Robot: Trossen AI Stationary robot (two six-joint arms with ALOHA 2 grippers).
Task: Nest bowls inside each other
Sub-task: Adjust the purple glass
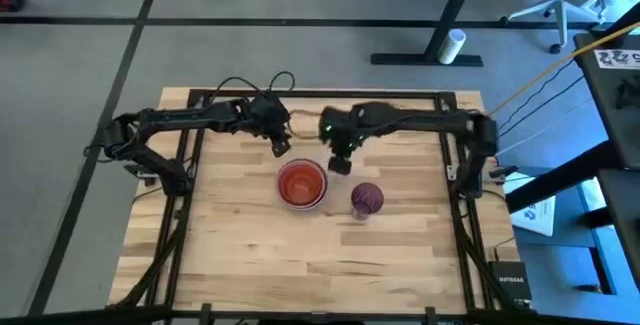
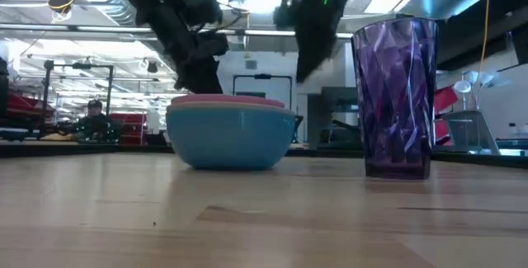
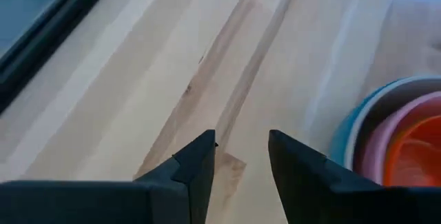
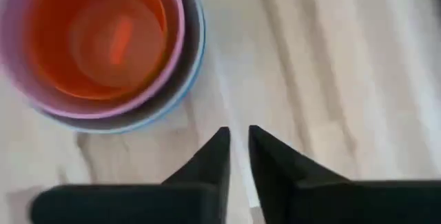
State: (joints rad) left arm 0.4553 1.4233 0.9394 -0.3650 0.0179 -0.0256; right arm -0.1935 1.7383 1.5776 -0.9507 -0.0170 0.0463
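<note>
A stack of nested bowls (image 1: 301,183) rests on its base at the table's middle: pale blue outermost, then grey, pink and orange-red innermost (image 4: 103,34). It also shows in the low view (image 2: 231,132) and the left wrist view (image 3: 396,138). A purple tumbler (image 1: 366,198) stands upright to its right (image 2: 396,95). My left gripper (image 1: 279,147) hovers just beyond the stack's far left, fingers a little apart (image 3: 241,158), holding nothing. My right gripper (image 1: 340,164) hovers beyond the stack's far right, fingers nearly together (image 4: 238,155), empty.
The wooden table (image 1: 230,255) has bare room along its near half and left side. Black frame rails (image 1: 175,215) run along both table sides. Cables (image 1: 250,90) lie at the far edge. In the room behind, a person (image 2: 93,118) sits far off.
</note>
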